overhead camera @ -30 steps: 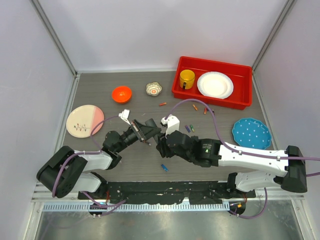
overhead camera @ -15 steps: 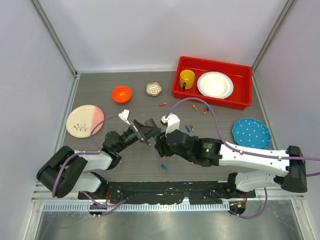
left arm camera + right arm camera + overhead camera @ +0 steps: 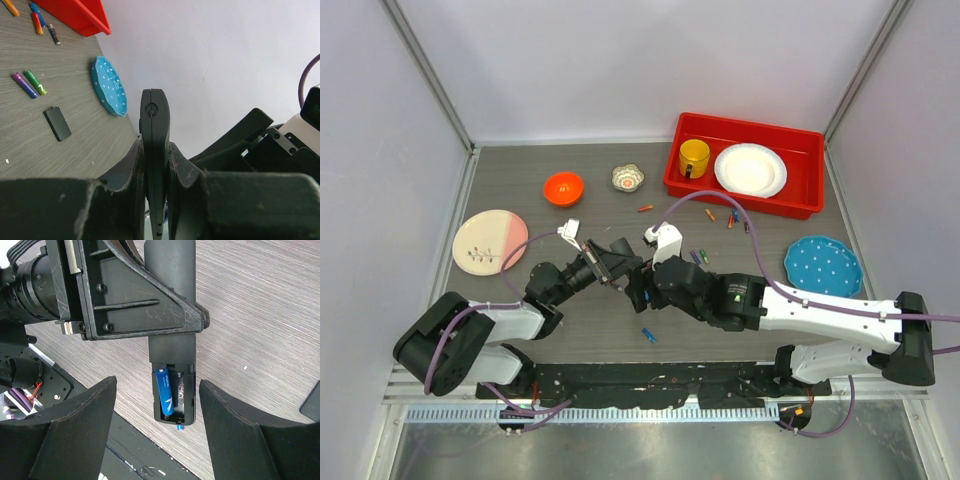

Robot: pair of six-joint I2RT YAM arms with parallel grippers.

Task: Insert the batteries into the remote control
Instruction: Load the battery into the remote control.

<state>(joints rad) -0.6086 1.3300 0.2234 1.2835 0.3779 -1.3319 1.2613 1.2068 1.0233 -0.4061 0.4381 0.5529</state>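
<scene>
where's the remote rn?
The remote is clamped in the left pincer at mid-table in the top view, facing the open right pincer; one blue battery sits in its recess.

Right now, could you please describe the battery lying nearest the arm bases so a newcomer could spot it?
Start at the middle of the table's near edge. Just beyond it lies a blue battery, alone, while the other loose batteries sit farther back toward the red bin.
</scene>
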